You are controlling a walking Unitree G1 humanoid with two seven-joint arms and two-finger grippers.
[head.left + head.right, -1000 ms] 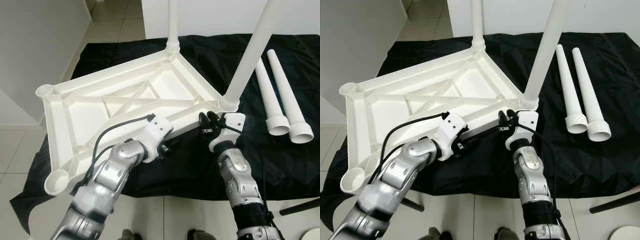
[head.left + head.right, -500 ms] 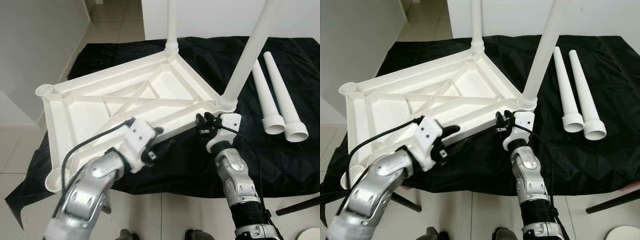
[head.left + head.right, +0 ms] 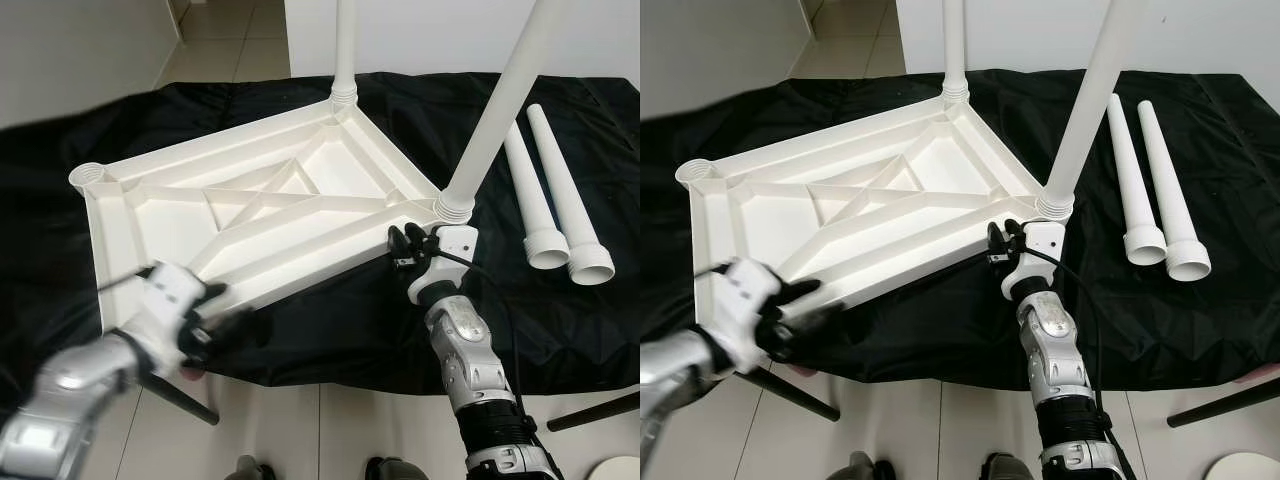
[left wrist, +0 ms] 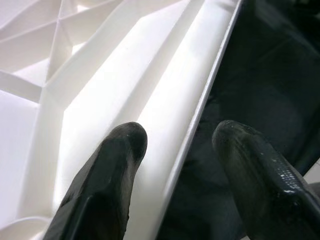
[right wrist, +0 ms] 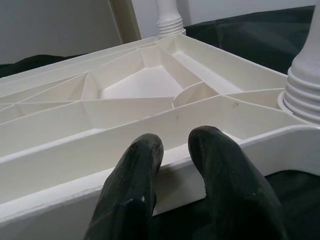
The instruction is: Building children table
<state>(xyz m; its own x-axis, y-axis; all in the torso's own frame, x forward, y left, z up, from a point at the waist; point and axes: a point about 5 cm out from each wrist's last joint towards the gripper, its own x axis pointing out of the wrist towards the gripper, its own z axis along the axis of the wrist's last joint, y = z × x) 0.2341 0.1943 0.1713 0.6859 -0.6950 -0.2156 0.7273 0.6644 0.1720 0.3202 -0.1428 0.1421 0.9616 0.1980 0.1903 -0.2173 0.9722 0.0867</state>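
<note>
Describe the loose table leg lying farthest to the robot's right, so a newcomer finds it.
On the black cloth lies an upside-down white tabletop. To its right lie two loose white legs; the outer leg is the one farther from the tabletop, with its wide end nearer the robot.

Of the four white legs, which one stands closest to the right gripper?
The upright leg screwed into the tabletop corner beside the right gripper; the other mounted leg stands at the far corner, two lie loose.

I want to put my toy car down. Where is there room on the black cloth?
Bare black cloth lies near the front edge, right of the right gripper, below the two loose legs. The upturned tabletop crowds the left, with the left gripper at its rim.
</note>
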